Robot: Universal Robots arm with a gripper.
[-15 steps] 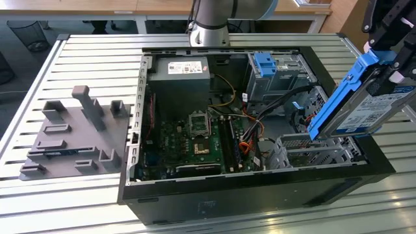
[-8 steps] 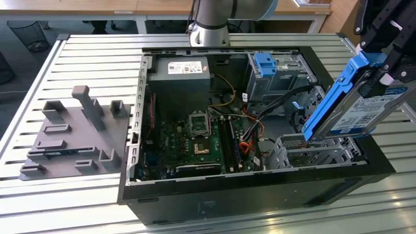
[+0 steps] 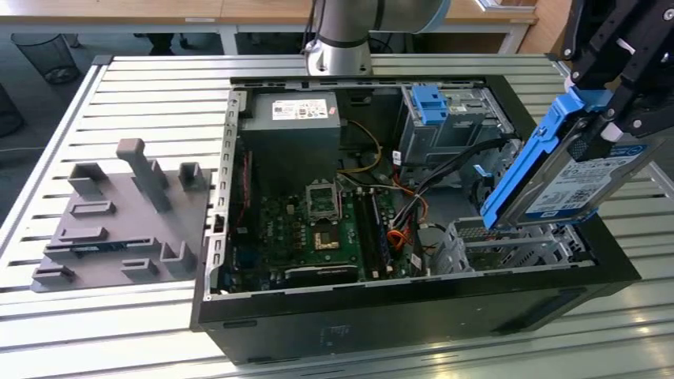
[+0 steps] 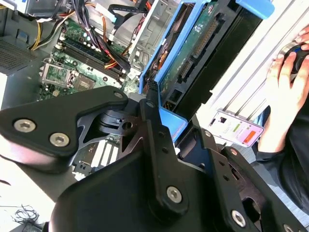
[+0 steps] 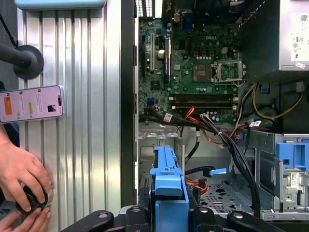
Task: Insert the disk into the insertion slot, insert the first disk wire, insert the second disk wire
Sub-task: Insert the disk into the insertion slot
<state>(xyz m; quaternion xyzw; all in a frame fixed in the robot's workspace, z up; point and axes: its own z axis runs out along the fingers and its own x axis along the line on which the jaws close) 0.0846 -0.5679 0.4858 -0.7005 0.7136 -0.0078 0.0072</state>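
Exterior view: claw [image 3: 608,118] clamps disk [image 3: 574,180] (tilted on edge) above insertion slot [image 3: 503,246].

In the exterior view, cables [image 3: 453,166] crowd the slot [image 3: 506,249] at lower right from the exterior view's left, the tilted disk [image 3: 574,178] hangs over it, and the motherboard [image 3: 316,229] at centre lies unobstructed.

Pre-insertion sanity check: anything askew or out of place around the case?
The disk hangs tilted in the end effector above the insertion slot, not yet in. Odder: a phone lies on the table beside the case, with a person's hand next to it, inside the work area.
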